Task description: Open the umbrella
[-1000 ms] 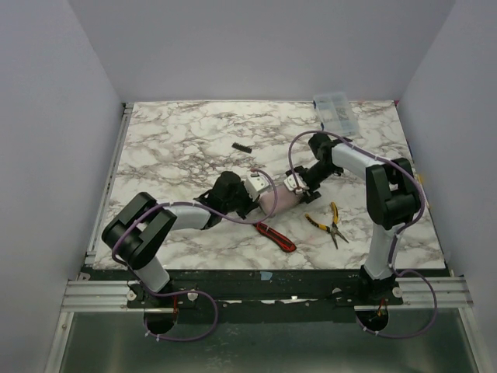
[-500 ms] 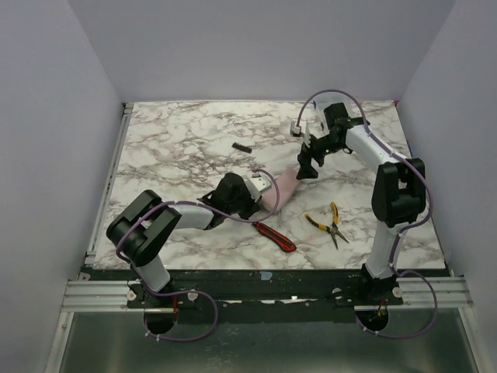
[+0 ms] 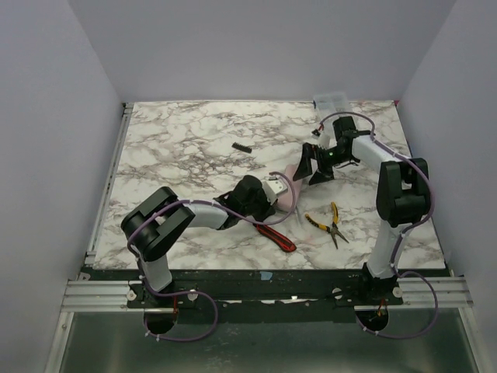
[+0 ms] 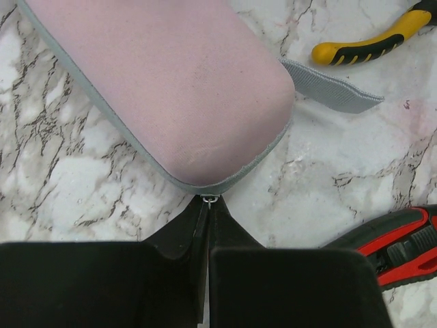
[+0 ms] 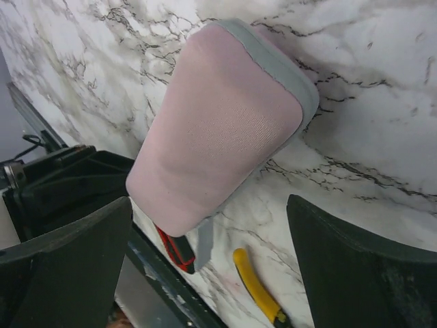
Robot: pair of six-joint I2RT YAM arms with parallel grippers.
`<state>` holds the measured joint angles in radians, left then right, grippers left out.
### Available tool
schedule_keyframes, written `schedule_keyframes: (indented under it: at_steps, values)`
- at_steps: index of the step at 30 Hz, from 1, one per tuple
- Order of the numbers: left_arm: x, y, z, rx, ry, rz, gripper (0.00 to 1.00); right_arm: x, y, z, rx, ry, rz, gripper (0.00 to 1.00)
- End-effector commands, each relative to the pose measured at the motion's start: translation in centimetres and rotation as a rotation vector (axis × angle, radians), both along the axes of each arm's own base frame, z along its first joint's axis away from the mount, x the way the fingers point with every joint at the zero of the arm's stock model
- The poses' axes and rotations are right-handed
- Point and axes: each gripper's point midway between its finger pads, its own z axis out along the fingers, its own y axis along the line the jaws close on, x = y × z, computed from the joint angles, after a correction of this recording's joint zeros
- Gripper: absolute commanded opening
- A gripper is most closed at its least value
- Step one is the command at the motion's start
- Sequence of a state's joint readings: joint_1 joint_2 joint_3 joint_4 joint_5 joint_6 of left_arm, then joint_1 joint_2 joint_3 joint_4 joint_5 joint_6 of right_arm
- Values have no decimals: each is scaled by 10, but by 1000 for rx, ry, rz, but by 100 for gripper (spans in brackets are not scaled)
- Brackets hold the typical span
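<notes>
Since a moment ago, the left gripper (image 3: 260,200) and the umbrella (image 3: 293,186) have slid rightward across the marble table (image 3: 178,148).

From above, the umbrella lies mid-table between both grippers, with a red knife (image 3: 276,237) and yellow pliers (image 3: 330,224) nearby.

Left wrist view: the left gripper (image 4: 208,205) is pinched tight on a small metal ring (image 4: 209,199) at the umbrella's (image 4: 171,89) pink, grey-edged end.

Right wrist view: the right gripper (image 5: 208,205) gapes wide around the umbrella (image 5: 218,130) without gripping it.

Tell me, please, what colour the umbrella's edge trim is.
Grey, bordering the pink umbrella; clearest in the left wrist view.
</notes>
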<state>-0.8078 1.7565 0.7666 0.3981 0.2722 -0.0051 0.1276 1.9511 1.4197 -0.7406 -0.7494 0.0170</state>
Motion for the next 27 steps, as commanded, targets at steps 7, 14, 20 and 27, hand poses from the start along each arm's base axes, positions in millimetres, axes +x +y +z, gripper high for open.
schedule_keyframes:
  at_steps: [7,14,20,27]
  values:
    - [5,-22,1,-2,-13,-9,0,-8,35,-33,37,116,-50,89]
    - [2,-16,6,-15,16,16,0,-21,17,-74,-76,134,19,39]
    - [9,1,4,10,-5,62,0,-21,17,-75,-60,65,119,17]
    - [41,19,13,27,-41,113,0,-25,14,-79,-83,-9,252,11]
